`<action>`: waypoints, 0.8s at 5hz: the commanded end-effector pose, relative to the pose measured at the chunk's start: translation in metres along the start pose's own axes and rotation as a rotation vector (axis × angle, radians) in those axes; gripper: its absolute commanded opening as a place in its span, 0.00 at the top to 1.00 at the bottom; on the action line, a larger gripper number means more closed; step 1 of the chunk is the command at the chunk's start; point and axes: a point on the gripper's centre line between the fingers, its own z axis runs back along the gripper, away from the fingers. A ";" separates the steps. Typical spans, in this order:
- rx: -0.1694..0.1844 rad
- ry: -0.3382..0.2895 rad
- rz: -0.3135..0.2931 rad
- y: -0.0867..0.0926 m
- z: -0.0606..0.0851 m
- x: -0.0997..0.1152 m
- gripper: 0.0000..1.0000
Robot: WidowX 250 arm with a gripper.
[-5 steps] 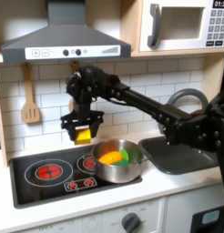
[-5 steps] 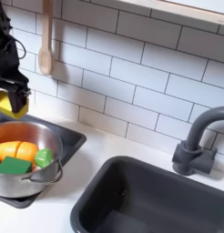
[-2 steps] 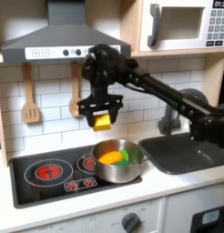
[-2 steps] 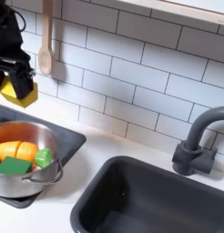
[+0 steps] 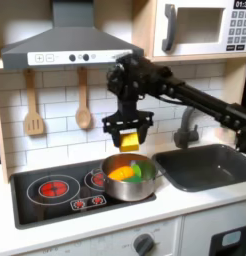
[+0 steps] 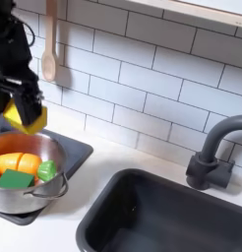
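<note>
My gripper (image 5: 128,136) hangs just above the middle of a steel pot's far rim and is shut on a yellow block (image 5: 129,141). In the second exterior view the same gripper (image 6: 23,113) holds the yellow block (image 6: 30,120) over the pot's (image 6: 39,189) far rim. Inside the pot lie an orange piece (image 6: 17,162), a flat green piece (image 6: 14,179) and a small green ball (image 6: 47,170). The pot stands on the black stove top (image 5: 45,195), at the first exterior view's right burner.
A dark sink (image 5: 209,165) with a grey faucet (image 6: 213,148) lies right of the pot in both exterior views. Two wooden utensils (image 5: 33,110) hang on the white tiled wall. A hood (image 5: 65,45) and a microwave (image 5: 203,28) sit overhead.
The arm swung to the first exterior view's right with the yellow block, from left of the pot to above it, and rose a little.
</note>
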 end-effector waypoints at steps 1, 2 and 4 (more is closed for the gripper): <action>0.028 0.041 -0.022 -0.001 -0.020 -0.017 1.00; 0.041 0.090 -0.040 -0.001 -0.032 -0.021 1.00; 0.083 0.107 -0.043 -0.001 -0.030 -0.022 0.00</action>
